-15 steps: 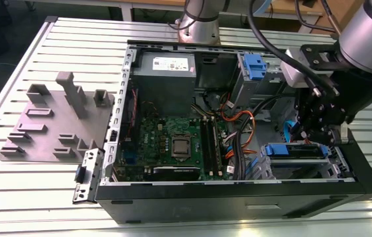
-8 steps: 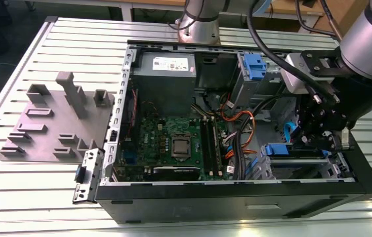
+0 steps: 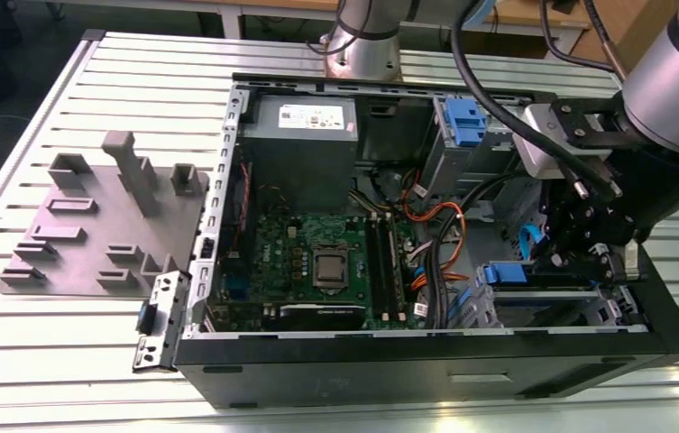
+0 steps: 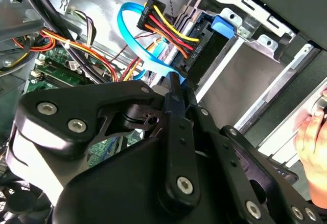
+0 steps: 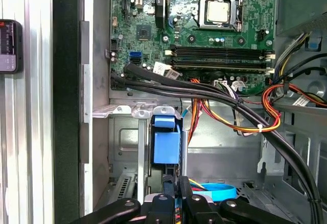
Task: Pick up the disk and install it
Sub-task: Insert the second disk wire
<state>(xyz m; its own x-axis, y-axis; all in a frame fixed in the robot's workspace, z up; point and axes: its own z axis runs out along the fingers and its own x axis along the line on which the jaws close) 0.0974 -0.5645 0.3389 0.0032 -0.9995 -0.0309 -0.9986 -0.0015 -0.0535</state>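
Ribbed metal tabletop [image 3: 75,343] carries an open computer case [image 3: 435,361]. Nearest inside it, the gripper [image 4: 176,88] has its fingers drawn together on the disk [image 5: 166,142], which stands edge-on in the drive bay, just short of the motherboard [image 5: 204,29]. Rigid, weighty and shock-sensitive by the look of it; best held by its blue rails. No print is legible.

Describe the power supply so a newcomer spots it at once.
Find the open computer case on the slatted table. Inside, in the corner nearest the arm's base, sits the power supply. It is the plain grey box with a white sticker, beside the green motherboard.
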